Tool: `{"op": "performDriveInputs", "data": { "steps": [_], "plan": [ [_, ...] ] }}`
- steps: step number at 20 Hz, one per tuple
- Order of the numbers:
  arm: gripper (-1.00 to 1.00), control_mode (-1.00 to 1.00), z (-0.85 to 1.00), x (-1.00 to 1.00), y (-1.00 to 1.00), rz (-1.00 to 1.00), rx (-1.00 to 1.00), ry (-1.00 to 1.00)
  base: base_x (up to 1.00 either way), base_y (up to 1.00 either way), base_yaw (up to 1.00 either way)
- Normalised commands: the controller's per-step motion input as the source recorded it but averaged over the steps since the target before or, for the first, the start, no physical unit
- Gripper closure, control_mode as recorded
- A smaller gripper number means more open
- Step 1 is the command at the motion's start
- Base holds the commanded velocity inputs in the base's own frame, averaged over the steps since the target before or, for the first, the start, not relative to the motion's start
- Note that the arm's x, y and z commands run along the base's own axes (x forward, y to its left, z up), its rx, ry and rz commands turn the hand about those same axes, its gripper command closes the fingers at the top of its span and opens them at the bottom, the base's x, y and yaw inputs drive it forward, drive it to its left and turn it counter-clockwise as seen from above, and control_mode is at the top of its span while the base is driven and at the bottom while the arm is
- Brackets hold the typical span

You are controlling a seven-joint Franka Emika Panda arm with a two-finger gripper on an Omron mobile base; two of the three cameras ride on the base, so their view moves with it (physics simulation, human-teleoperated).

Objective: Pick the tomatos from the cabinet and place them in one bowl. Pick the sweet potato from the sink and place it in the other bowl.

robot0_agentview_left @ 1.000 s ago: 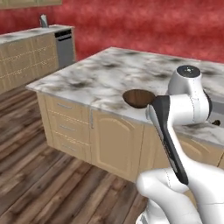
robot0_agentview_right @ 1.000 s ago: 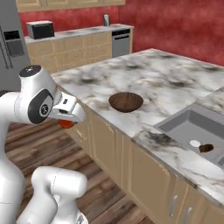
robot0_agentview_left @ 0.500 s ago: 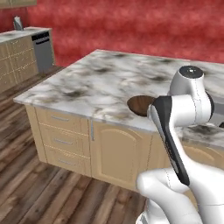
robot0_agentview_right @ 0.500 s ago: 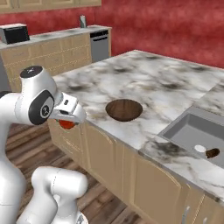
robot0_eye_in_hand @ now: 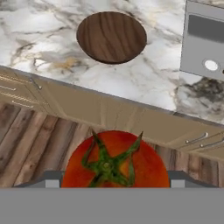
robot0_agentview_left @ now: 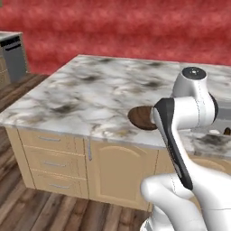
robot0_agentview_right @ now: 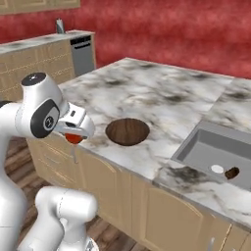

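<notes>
The gripper hung off the counter's front edge, over the wood floor, its jaws closed on a tomato. In the hand view the tomato sat between the two finger tips, its green stem star facing the camera. From the right base view the same red fruit showed under the hand, just in front of the cabinet fronts and slightly above the level of the marble top.

The marble counter carried a dark wooden bowl near its front edge, right of the gripper and well apart from it. The bowl was empty. In the left base view the bowl was partly hidden behind the arm.

Further right, the grey sink was set into the counter near its right end. A small dark brown object lay on the basin floor just beside the pale round drain; it was too small to identify with certainty.

Drawers and doors ran below the counter's front edge.
</notes>
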Motion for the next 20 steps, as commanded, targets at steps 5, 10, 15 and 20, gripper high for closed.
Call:
{"op": "performDriveInputs", "data": {
  "steps": [5,10,15,20],
  "plan": [
    [1.0,1.0,0.0,0.0,0.0,0.0,0.0,0.0,0.46,0.1,-0.36],
    [1.0,1.0,0.0,0.0,0.0,0.0,0.0,0.0,0.47,0.52,-0.26],
    [1.0,1.0,0.0,0.0,0.0,0.0,0.0,0.0,0.53,0.36,-0.27],
    [1.0,1.0,0.0,0.0,0.0,0.0,0.0,0.0,0.63,0.05,-0.19]
  ]
}}
